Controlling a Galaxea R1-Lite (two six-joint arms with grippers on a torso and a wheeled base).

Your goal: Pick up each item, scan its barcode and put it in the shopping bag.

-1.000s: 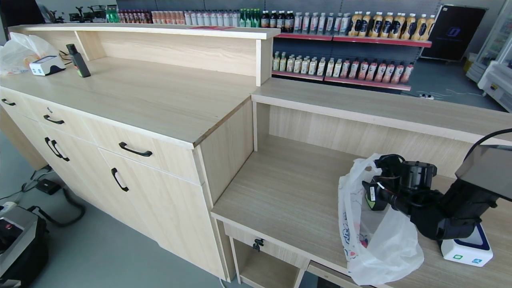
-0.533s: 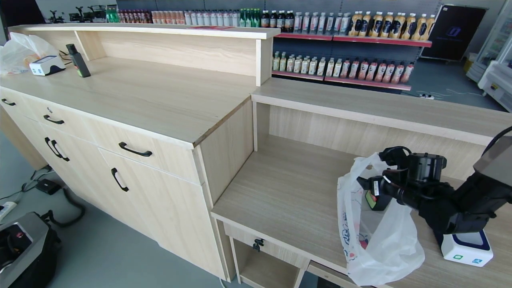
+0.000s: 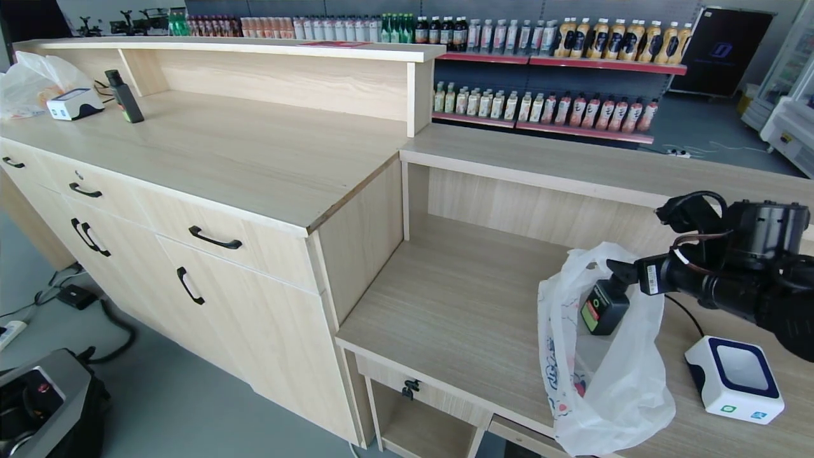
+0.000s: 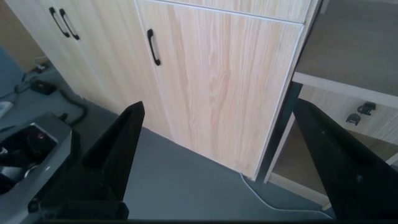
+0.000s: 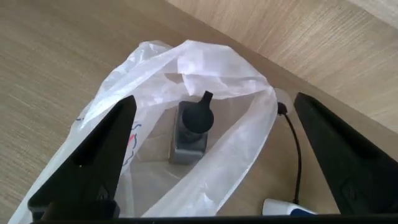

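Dark bottle: inside the shopping bag, leaning, its green-and-red label facing the near left. Right wrist view, looking down through the open bag mouth: the bottle is seen top-end on, nozzle cap uppermost, white plastic of the bag all round it.

Right pincer: just above the mouth of the bag, on its right side. Released. In the wrist view its fingers are spread wide, the bottle between and beyond them, touching neither; pincer midpoint sits over the bag opening.

Bag: stands on the near right part of the lower surface, handles up, printed pattern on its left face. Other contents: cannot tell through the plastic.

Scanner: white body, dark blue top, on the same surface just right of the bag. The wrist view catches its white edge and a black cable running over the wood beside the bag.

Left pincer: released, fingers wide apart, held high, facing a cabinet door and the grey floor, well apart from the bag.

Upper surface, far left end: a second bag, a second scanner, an upright dark bottle just right of it.

Shelves of drinks run along the far side.
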